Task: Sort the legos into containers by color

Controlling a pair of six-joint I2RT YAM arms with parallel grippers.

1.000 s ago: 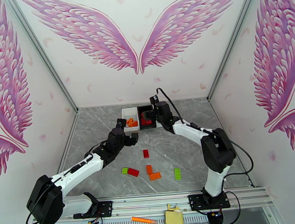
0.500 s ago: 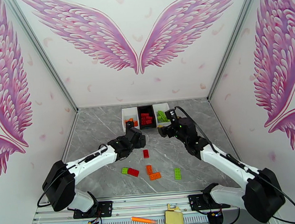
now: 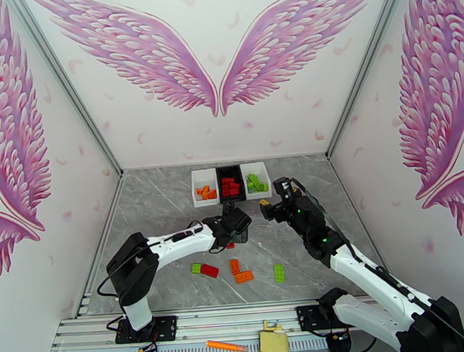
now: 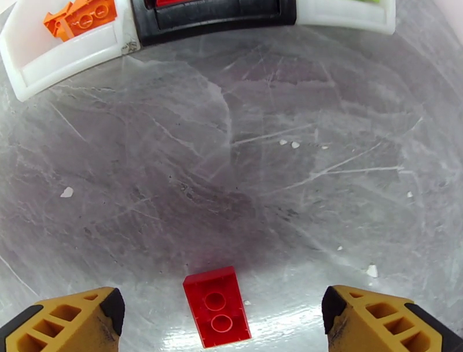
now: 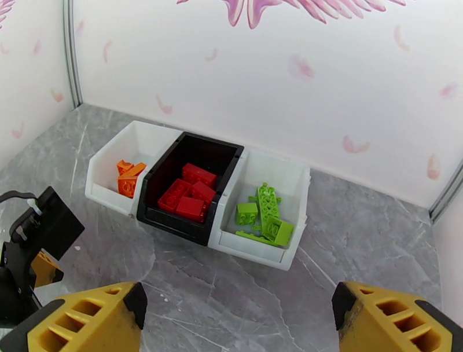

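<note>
Three containers stand in a row at the back: a white bin [image 3: 203, 199] with orange legos [image 5: 128, 176], a black bin [image 3: 232, 198] with red legos [image 5: 188, 197], and a white bin [image 3: 261, 171] with green legos [image 5: 263, 217]. My left gripper [image 3: 235, 228] hangs open just over a loose red lego [image 4: 217, 307], which lies on the table between the yellow fingers [image 4: 75, 321] without touching them. My right gripper [image 3: 273, 205] is open and empty in front of the green bin, its fingertips [image 5: 95, 318] low in the right wrist view.
Loose legos lie on the near table: a green one [image 3: 196, 268] beside a red one [image 3: 208, 271], two orange ones [image 3: 234, 266] [image 3: 244, 276], and another green one [image 3: 279, 272]. An orange marker pen [image 3: 225, 346] rests on the front rail.
My left arm swung right and down over the lone red lego. My right arm drew back from the black bin toward the right, uncovering all three bins.
</note>
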